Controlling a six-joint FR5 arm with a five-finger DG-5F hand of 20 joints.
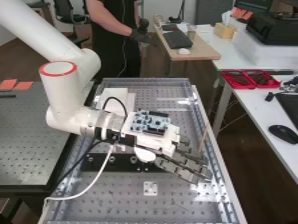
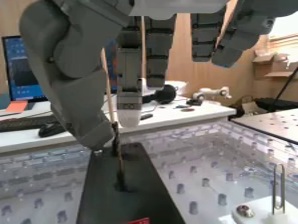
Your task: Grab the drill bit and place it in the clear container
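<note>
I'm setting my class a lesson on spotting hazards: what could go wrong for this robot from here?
The hand holds a slim upright rod between thumb and finger, so a loosened grip might let the rod fall.

Its fingertips are also low over the black block; going further down could press on it.

The white cable droops from the arm across the bench, and might snag during a longer move.

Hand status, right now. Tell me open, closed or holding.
The hand is holding: a slim rod is between its thumb and finger.
</note>
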